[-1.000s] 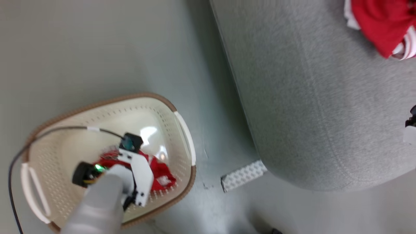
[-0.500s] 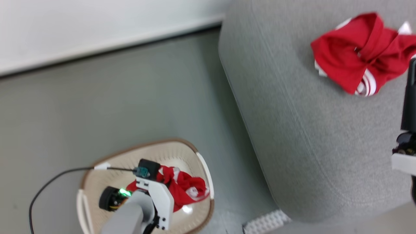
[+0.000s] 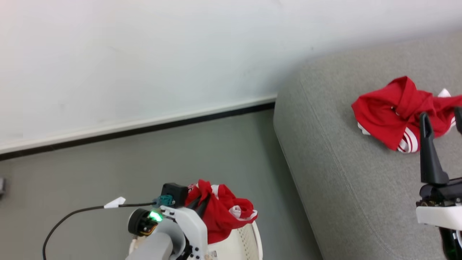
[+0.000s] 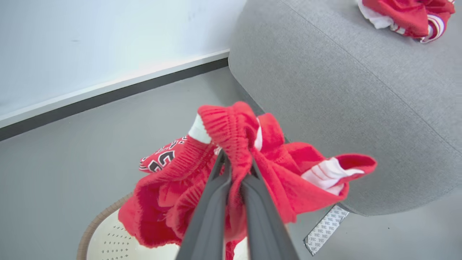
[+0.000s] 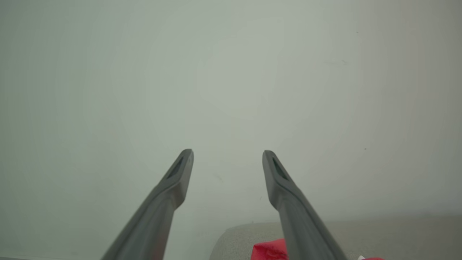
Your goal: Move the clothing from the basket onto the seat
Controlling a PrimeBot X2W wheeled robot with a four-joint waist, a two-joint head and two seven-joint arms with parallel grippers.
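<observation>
red fabric is found pinched between the fingers of the left pincer [image 4: 235, 164], which are pressed together on a bunched fold of the red garment [image 4: 281, 169]. the garment is held hanging over the cream basket [image 4: 94, 227], which stands on the grey floor [image 3: 144, 162] near the rounded corner of the grey sofa [image 3: 343, 180]; whether its lowest folds touch the basket cannot be told. white trim and black-and-white lettering are noted on the fabric. a second red garment [image 3: 388, 112] with white stripes is seen lying crumpled on the sofa cushion, well apart from the basket. the right pincer [image 5: 227, 159] is recorded with its fingers spread and nothing between them, held over the sofa just beside the second red garment and pointed toward a pale wall [image 5: 231, 72].
</observation>
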